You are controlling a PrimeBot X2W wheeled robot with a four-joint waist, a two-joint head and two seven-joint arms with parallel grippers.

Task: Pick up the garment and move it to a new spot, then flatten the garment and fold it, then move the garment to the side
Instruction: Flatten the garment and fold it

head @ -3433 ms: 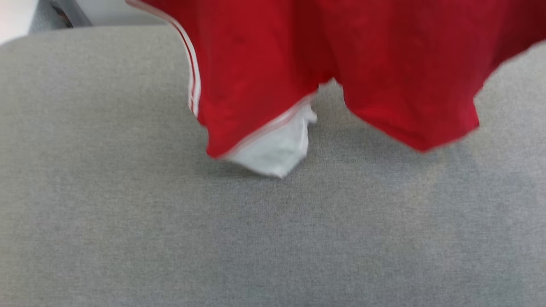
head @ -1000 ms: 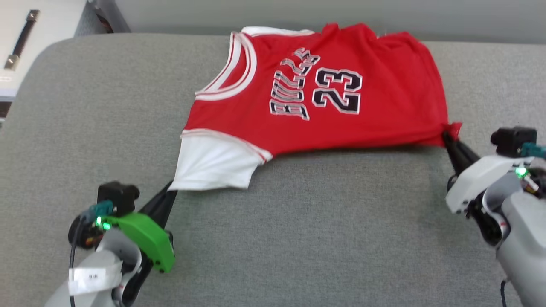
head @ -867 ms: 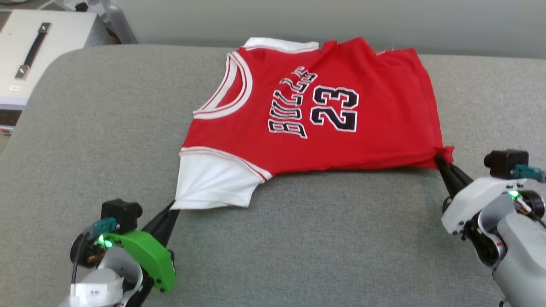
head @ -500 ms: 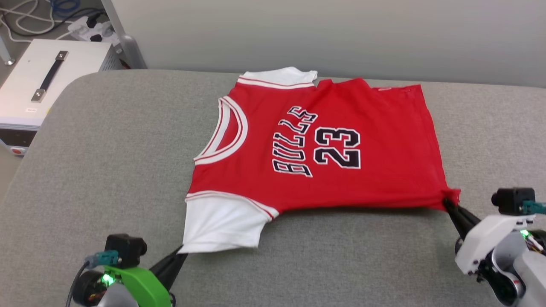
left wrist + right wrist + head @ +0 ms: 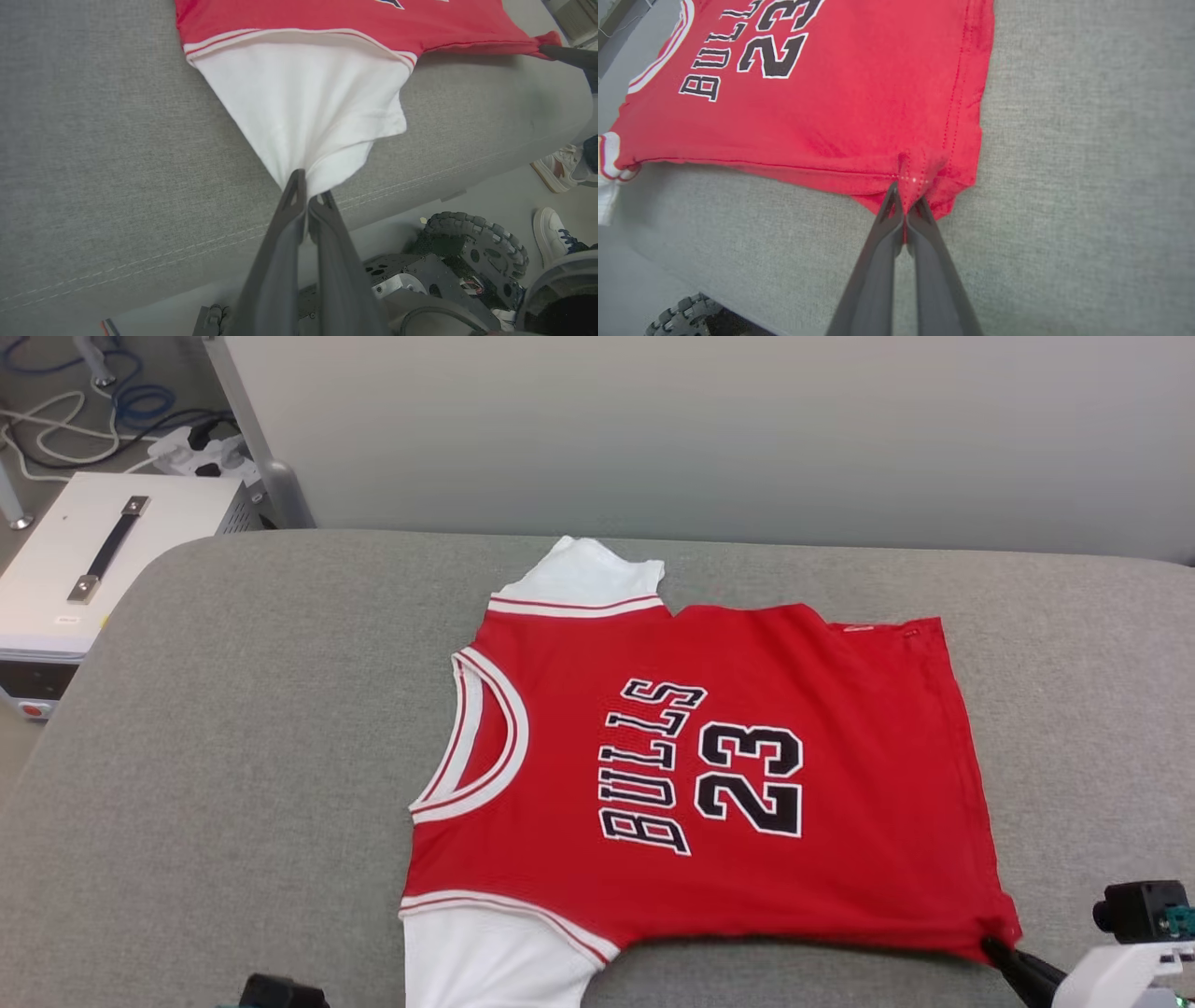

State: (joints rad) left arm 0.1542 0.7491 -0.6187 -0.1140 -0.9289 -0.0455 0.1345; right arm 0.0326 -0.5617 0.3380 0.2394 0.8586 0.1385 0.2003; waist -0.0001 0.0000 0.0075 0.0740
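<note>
**A:** Head view first. We count one garment [image 5: 709,775], print up on the grey cushion [image 5: 233,756], with two white sleeves: a far sleeve [image 5: 583,583] and a near sleeve [image 5: 485,961].

**B:** And the right gripper [image 5: 991,947] bites the near hem corner. We judge that's to draw the cloth taut.

**A:** In the left wrist view, the left gripper [image 5: 306,186] is clenched on the near sleeve's tip, close to the cushion's front edge.

**B:** (We also count two shoes [image 5: 556,168] of a person on the floor, and one knobbly wheel [image 5: 476,238].)

**A:** In the right wrist view, both fingers are pinched on the red corner, which puckers at the seam.

**B:** So two grippers hold two ends of one edge. We judge this is flattening, with the folding not yet begun.
</note>
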